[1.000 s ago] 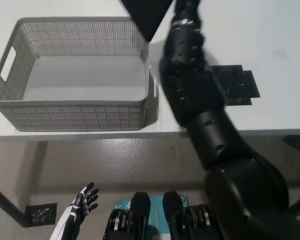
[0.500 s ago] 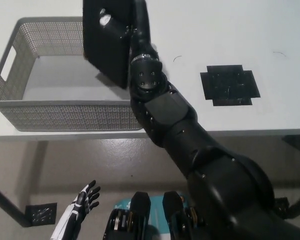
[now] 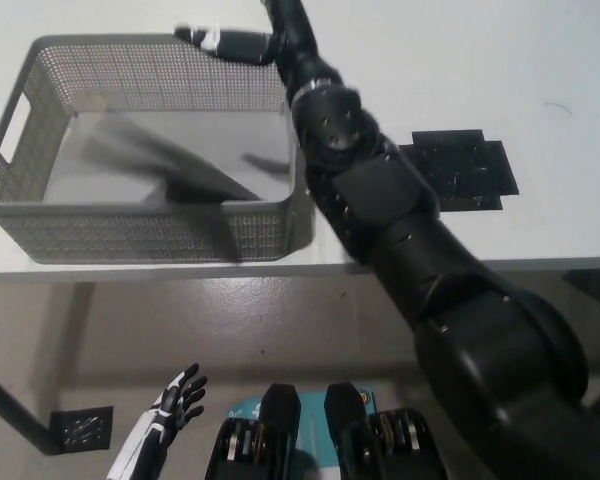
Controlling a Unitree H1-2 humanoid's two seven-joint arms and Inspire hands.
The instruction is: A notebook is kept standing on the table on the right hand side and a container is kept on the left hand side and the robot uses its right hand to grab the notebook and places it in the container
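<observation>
The grey mesh container (image 3: 150, 232) stands on the white table at the left. A dark, motion-blurred notebook (image 3: 165, 165) is falling slanted into it, clear of my hand. My black right hand (image 3: 235, 43) hovers over the container's far rim, fingers stretched out to the left and holding nothing. Its arm runs down to the bottom right and covers the container's right end. My white left hand (image 3: 176, 397) hangs below the table edge at the lower left, fingers apart.
A flat black cross-shaped mat (image 3: 462, 170) lies on the table right of the arm. The table's front edge (image 3: 180, 268) runs across the picture, with floor below it.
The right hand swung left over the container with the notebook, then let go. The notebook is dropping from the hand into the container, and the hand has moved to the far rim.
</observation>
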